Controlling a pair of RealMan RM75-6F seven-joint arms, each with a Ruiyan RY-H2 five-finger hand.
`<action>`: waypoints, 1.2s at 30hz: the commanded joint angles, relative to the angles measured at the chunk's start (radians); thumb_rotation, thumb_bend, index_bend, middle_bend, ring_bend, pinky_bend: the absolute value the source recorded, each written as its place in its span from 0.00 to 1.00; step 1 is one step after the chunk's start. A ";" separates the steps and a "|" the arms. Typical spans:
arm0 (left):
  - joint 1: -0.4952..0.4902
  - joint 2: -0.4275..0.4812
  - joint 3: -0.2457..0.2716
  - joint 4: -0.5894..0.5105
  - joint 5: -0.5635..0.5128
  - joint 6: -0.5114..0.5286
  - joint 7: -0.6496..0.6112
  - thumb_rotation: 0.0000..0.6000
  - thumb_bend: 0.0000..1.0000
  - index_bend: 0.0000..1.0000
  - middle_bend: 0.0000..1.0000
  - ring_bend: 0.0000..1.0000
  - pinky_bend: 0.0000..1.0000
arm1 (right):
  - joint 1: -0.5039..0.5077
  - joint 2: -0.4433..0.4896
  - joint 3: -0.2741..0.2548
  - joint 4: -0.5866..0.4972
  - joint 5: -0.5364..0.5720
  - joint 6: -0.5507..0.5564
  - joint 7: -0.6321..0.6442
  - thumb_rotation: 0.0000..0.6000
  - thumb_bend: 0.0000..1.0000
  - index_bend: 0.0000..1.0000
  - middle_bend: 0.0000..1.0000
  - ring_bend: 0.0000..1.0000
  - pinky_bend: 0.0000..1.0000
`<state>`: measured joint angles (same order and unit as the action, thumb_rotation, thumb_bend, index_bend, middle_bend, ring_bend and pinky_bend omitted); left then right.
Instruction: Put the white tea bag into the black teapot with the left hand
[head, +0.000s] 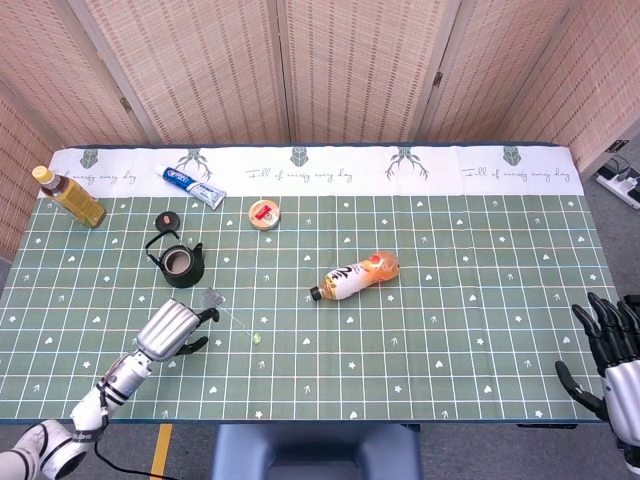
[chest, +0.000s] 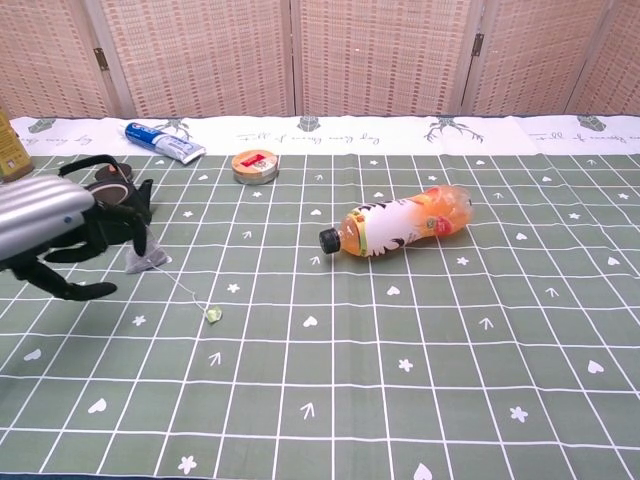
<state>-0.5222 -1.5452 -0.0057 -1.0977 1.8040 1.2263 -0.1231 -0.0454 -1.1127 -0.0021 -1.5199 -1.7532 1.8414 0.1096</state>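
Note:
The white tea bag (head: 210, 298) lies on the green cloth just in front of the black teapot (head: 179, 264), its string running to a small green tag (head: 256, 338). In the chest view the tea bag (chest: 150, 258) shows just right of my left hand, and the teapot (chest: 108, 190) is partly hidden behind that hand. My left hand (head: 170, 328) (chest: 55, 225) hovers close to the bag's near-left side with fingers apart, holding nothing. My right hand (head: 615, 355) stands open at the table's right front corner.
An orange juice bottle (head: 356, 276) lies on its side mid-table. A round tin (head: 264, 213), a toothpaste tube (head: 193, 186), a small black lid (head: 166, 220) and a tea bottle (head: 68, 196) sit toward the back left.

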 joint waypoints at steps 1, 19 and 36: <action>-0.051 -0.057 0.029 0.057 0.017 -0.052 -0.033 1.00 0.34 0.45 1.00 1.00 1.00 | -0.016 0.001 -0.002 0.022 -0.012 0.020 0.033 1.00 0.37 0.00 0.00 0.02 0.00; -0.113 -0.200 0.078 0.217 0.019 -0.025 -0.116 1.00 0.35 0.45 1.00 1.00 1.00 | 0.003 0.001 -0.008 -0.001 -0.030 -0.047 -0.026 1.00 0.37 0.00 0.00 0.02 0.00; -0.141 -0.276 0.104 0.348 -0.005 -0.018 -0.165 1.00 0.40 0.50 1.00 1.00 1.00 | 0.002 -0.003 -0.013 -0.003 -0.043 -0.058 -0.046 1.00 0.37 0.00 0.00 0.01 0.00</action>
<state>-0.6628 -1.8160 0.0951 -0.7556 1.7997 1.2048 -0.2857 -0.0429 -1.1160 -0.0153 -1.5223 -1.7964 1.7838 0.0638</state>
